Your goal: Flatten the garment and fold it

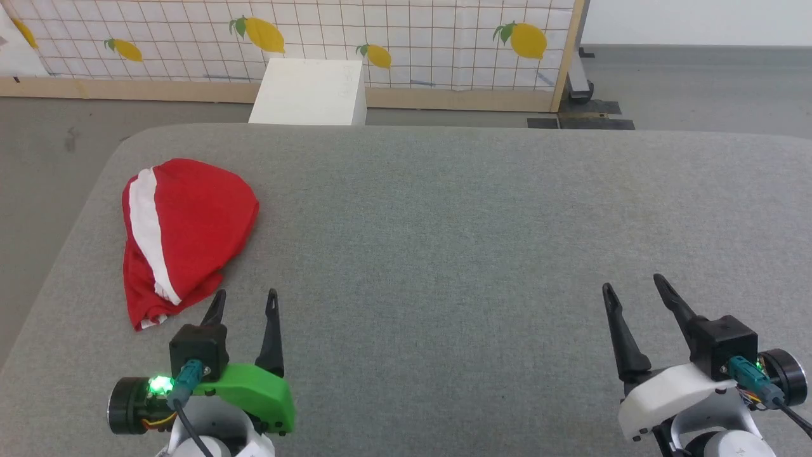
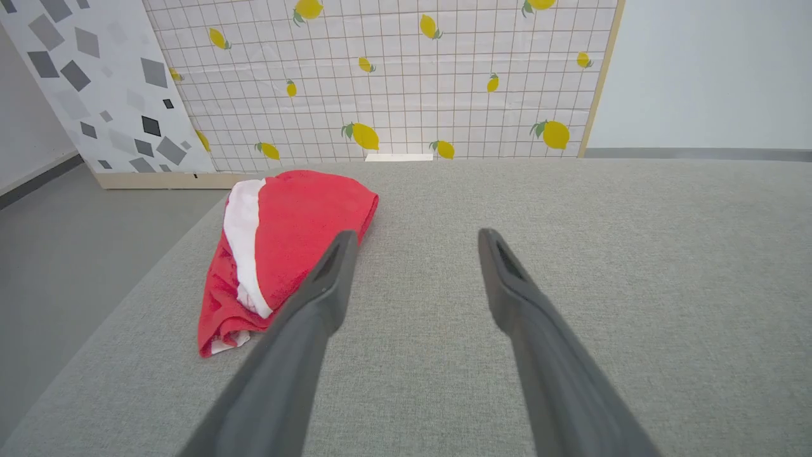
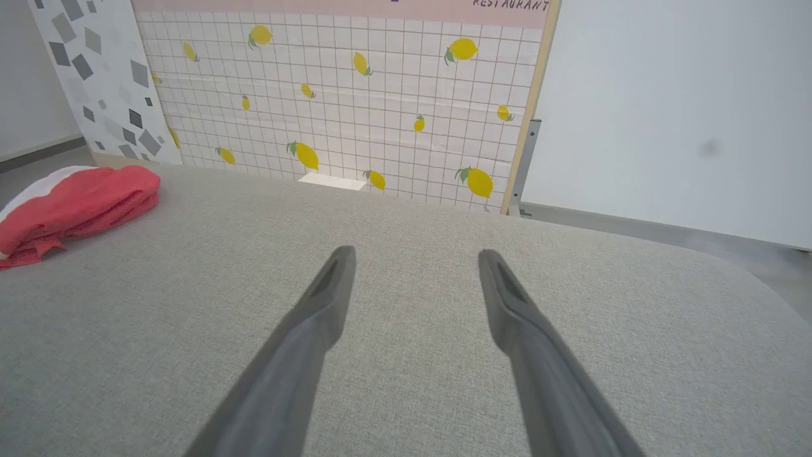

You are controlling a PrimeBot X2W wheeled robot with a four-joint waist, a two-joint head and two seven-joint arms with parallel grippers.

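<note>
Spread-fingered and empty, the robot's left gripper [image 1: 246,294], on a green mount, and right gripper [image 1: 633,282], on a white one, hang over the near edge of a broad grey fabric-covered table [image 1: 444,209] with rounded corners. Beyond the far edge stands a white grid-patterned partition printed with yellow lemons [image 1: 412,38]. By the table's left edge, toward its far-left corner, lie red soft-fabric shorts with a broad white side stripe [image 1: 196,222], bunched in a heap just ahead of the left gripper and well apart from the right. A small white box [image 1: 309,92] sits on the floor behind the far edge.
</note>
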